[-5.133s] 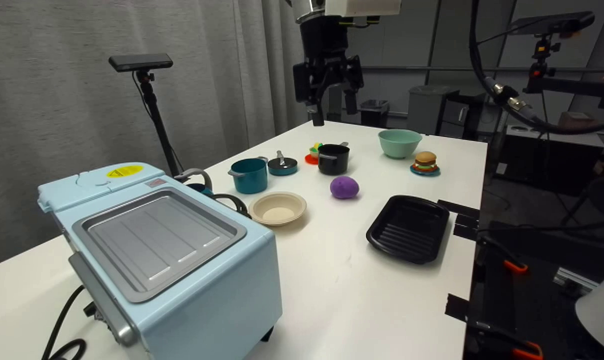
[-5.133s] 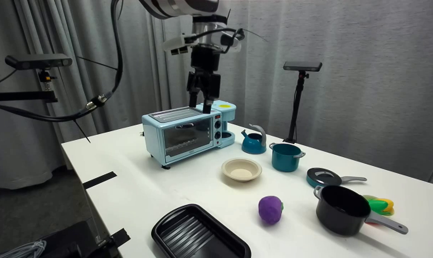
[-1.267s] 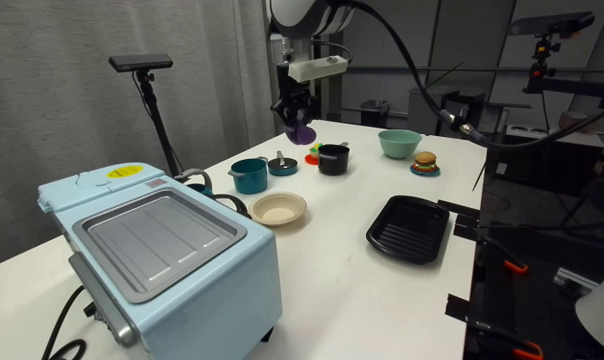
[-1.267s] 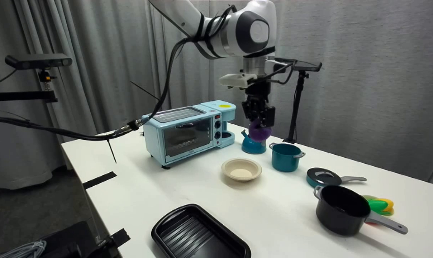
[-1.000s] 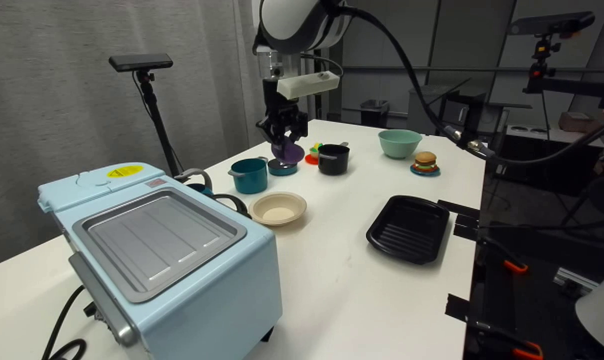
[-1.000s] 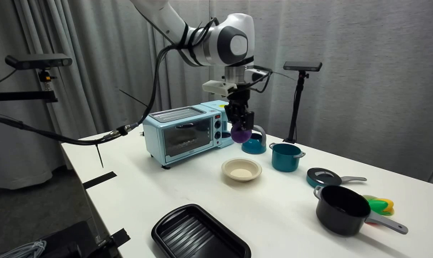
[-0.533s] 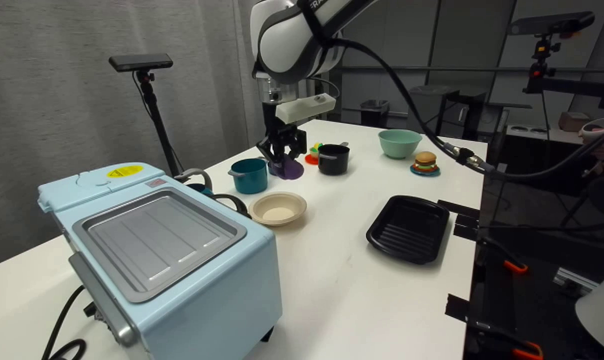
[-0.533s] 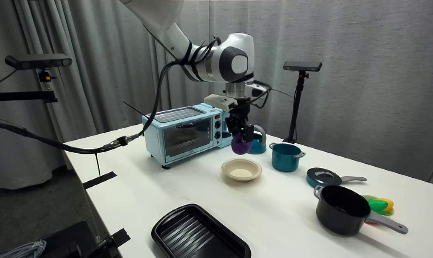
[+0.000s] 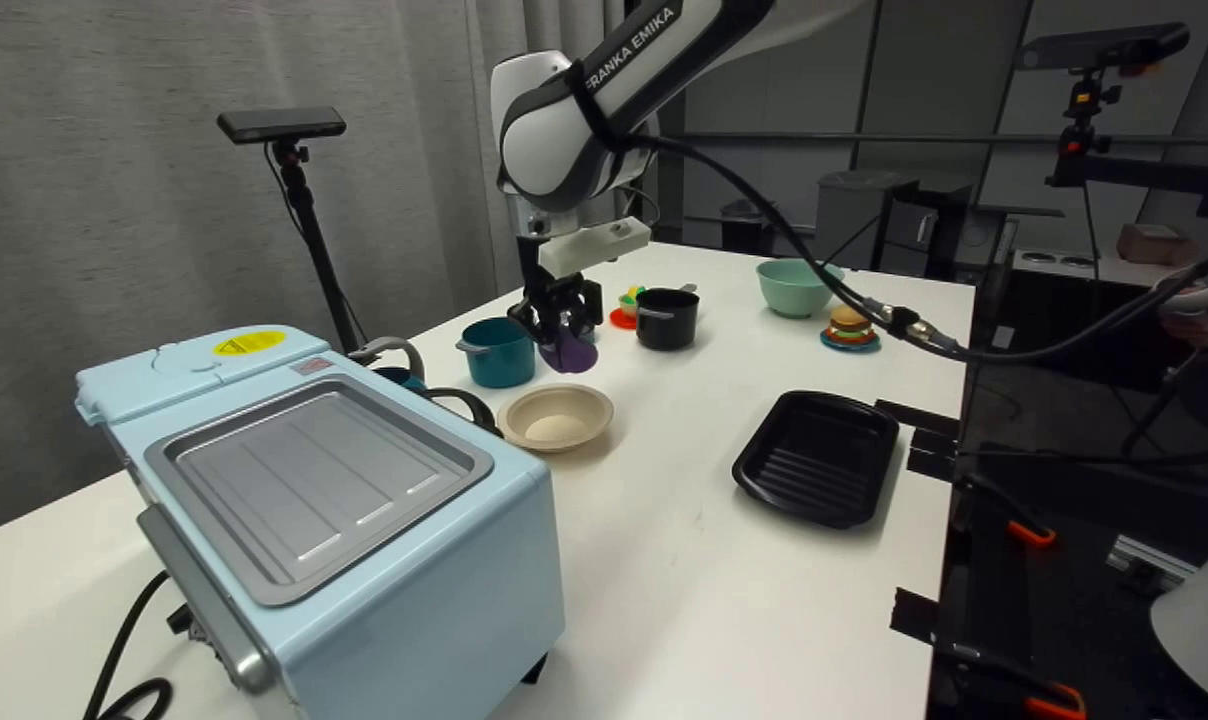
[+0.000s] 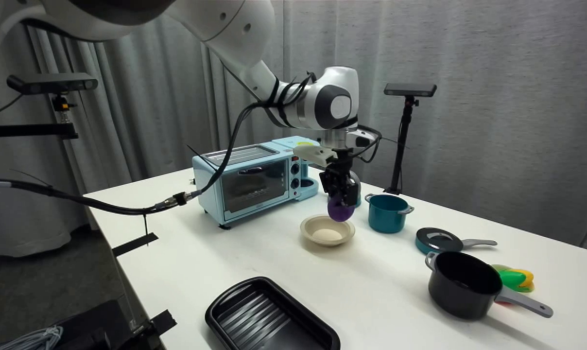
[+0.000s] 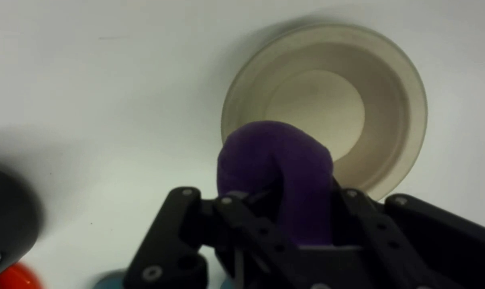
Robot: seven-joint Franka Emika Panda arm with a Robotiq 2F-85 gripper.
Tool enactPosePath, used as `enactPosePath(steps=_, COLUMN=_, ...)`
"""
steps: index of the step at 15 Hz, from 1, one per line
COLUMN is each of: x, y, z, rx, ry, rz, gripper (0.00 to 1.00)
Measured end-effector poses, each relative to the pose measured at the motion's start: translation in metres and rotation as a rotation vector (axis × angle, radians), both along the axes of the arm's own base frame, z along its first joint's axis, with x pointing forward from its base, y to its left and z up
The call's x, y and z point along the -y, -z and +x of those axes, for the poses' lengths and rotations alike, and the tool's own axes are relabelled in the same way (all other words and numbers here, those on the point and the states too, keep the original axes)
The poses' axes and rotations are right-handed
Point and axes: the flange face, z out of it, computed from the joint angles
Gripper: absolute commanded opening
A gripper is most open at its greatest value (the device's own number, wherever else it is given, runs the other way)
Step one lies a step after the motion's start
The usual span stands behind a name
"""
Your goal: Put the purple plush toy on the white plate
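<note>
Now gripper (image 10: 342, 197) is sinking lower, grasping purple plush toy (image 11: 274, 152) aloft near white plate (image 9: 556, 425), which is lying toward the tabletop (image 10: 274, 265) edge by the curtain (image 10: 483, 121); carrying is apparently turning into placing, centring over the plate probably remaining.

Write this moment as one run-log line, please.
Gripper: closed on purple plush toy | Toy: aloft, not yet on white plate | Release: pending

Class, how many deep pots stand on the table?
2: the round teal pot and the round black pot, either side of the shallow teal pan. More may be hidden.
</note>
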Motion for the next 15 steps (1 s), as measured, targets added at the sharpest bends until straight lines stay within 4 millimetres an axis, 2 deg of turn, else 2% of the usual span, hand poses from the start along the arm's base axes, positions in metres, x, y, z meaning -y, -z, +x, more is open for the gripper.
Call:
enactPosePath(steps=7, x=-0.001, y=0.037, z=0.010, rx=-0.031, ry=-0.006, rz=-0.011, gripper=0.04)
enactPosePath(steps=15, x=-0.006, y=0.061, z=0.009, rx=-0.061, ry=-0.013, rz=-0.014, gripper=0.04)
